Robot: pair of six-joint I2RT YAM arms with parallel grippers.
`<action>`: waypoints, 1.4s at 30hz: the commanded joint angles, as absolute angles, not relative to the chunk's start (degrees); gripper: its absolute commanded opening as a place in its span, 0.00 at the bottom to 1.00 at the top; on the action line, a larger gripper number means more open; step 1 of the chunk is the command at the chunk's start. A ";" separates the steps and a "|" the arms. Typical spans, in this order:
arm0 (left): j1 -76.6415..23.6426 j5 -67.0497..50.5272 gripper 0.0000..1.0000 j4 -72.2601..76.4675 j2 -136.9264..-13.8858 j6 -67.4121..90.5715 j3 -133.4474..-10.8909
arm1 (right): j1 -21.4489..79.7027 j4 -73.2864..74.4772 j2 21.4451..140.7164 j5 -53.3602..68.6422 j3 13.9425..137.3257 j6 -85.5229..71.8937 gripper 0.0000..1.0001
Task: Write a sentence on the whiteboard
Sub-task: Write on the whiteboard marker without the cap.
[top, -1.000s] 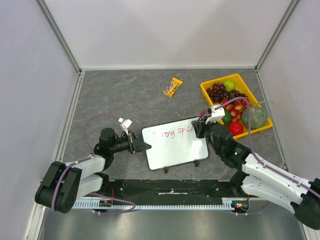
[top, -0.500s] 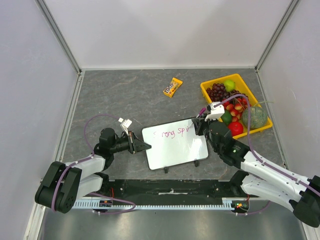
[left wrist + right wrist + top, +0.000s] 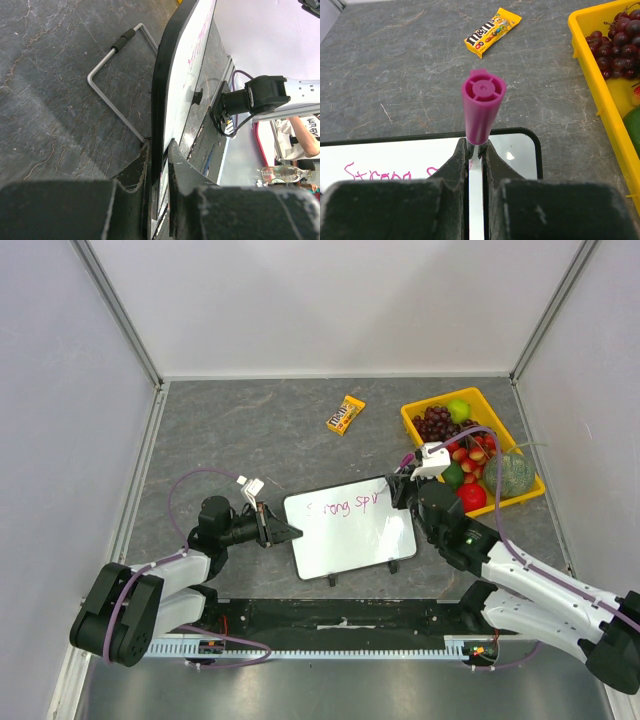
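Note:
The whiteboard (image 3: 350,535) stands tilted at table centre, white with a thin black rim. Pink handwriting, the sentence (image 3: 345,507), runs along its far part and reads roughly "S rong spir". My left gripper (image 3: 287,532) is shut on the board's left edge; the left wrist view shows the rim (image 3: 161,90) pinched between the jaws. My right gripper (image 3: 398,490) is shut on a pink marker (image 3: 481,107), held upright over the board's far right corner (image 3: 530,150). The marker tip is hidden by the fingers.
A yellow tray (image 3: 418,423) of grapes, strawberries and other fruit sits at the far right, close to the right arm. An M&M's packet (image 3: 346,413) lies behind the board. A wire stand leg (image 3: 112,85) shows under the board in the left wrist view.
The right gripper with the marker has shifted slightly right and away along the top line, and the writing has grown by a stroke. The left arm has not moved.

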State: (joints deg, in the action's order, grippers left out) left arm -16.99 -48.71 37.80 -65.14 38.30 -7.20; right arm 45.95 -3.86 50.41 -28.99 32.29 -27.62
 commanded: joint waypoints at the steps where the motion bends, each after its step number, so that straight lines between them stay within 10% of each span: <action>1: -16.87 -45.26 0.02 34.19 -65.74 35.77 -6.86 | 45.79 -2.73 49.13 -30.76 32.35 -27.60 0.00; 42: -16.79 -45.26 0.02 34.10 -65.66 35.77 -6.86 | 45.79 -1.93 49.31 -33.13 32.52 -28.04 0.00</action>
State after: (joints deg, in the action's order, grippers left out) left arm -16.99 -48.75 37.82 -65.14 38.30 -7.20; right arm 45.95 -1.28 49.34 -31.00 33.45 -27.86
